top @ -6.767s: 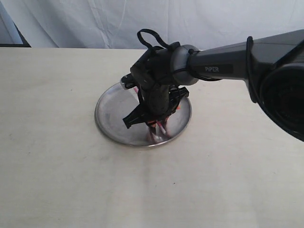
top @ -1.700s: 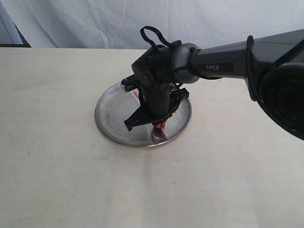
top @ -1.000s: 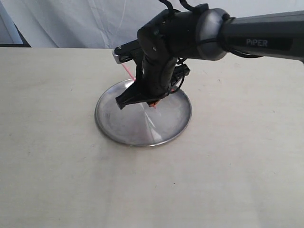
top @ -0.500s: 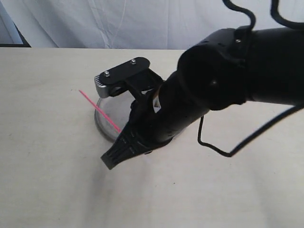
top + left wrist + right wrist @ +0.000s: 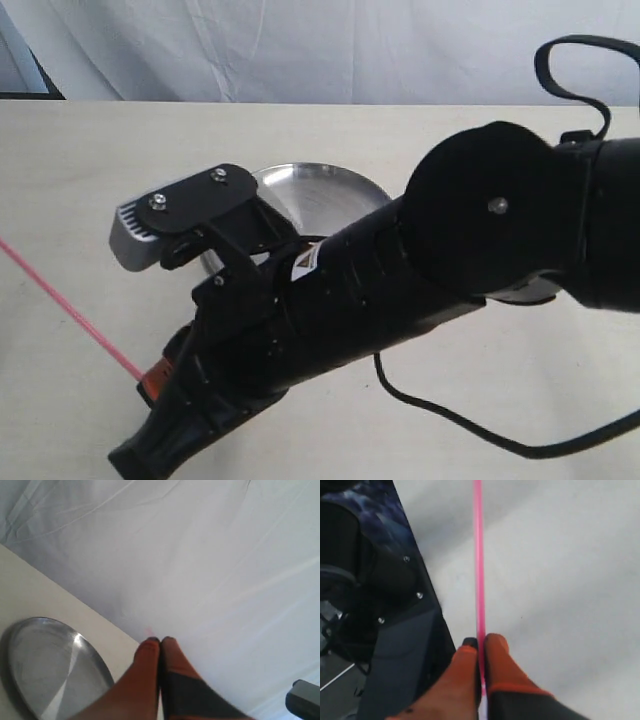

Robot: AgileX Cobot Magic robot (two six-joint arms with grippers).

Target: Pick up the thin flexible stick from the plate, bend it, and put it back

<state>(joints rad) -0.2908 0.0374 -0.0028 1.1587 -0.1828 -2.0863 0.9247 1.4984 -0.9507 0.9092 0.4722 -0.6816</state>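
1 of 3 steps looks done: the stick point(image 5: 70, 309) is off the plate point(image 5: 310, 190) and in the air, pinched between the closed fingers of the right gripper point(image 5: 480, 642). Bending it and laying it back are both left to do, since the stick shows no bend anywhere along the length in view.

In the exterior view its long axis runs on a diagonal, from the right gripper point(image 5: 150, 380) up and to the left over the table point(image 5: 80, 150), leaving the picture at the left edge. It is well apart from the plate. In the right wrist view it runs straight out past the fingertips, in line with them. The white tip is not in view.

The left gripper point(image 5: 160, 641) has its fingers pressed together high above the table. A faint pink speck beyond them is too small to identify.
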